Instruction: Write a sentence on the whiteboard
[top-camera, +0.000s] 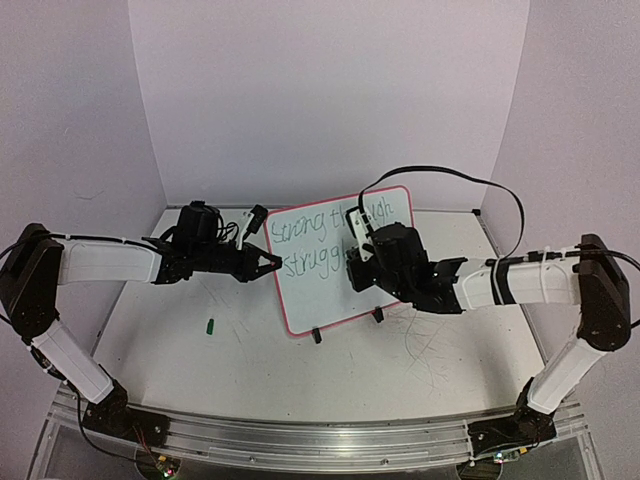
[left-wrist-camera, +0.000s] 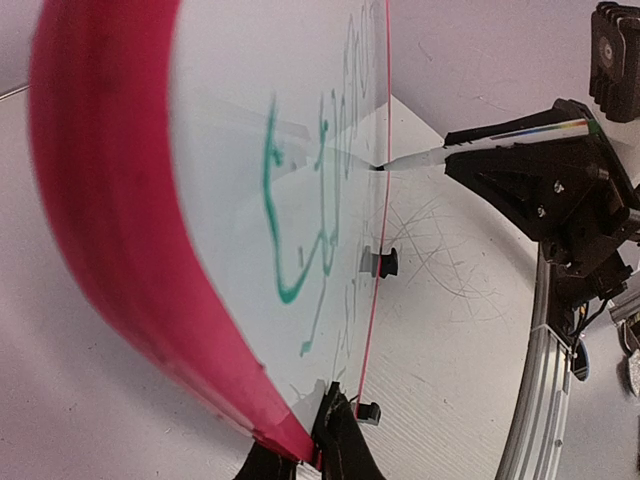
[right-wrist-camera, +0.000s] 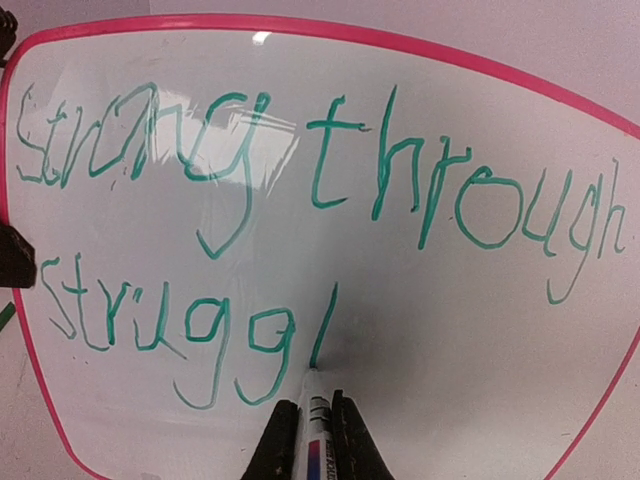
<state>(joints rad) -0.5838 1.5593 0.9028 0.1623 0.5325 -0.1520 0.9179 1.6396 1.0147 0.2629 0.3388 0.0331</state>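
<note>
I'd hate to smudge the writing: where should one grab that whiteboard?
By the pink left rim of the whiteboard, from the left arm's side, where the left gripper pinches it: standing upright on clip feet, it offers that thin edge, clear of the sentence.

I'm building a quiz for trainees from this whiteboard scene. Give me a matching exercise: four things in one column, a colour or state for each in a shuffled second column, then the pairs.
Column one
1. rim of the whiteboard
2. sentence
3. marker
4. left end effector

Column two
a. shut on the board's edge
b. green, unfinished at "struggl"
c. pink-red
d. tip touching the board

Pairs: 1-c; 2-b; 3-d; 4-a
</note>
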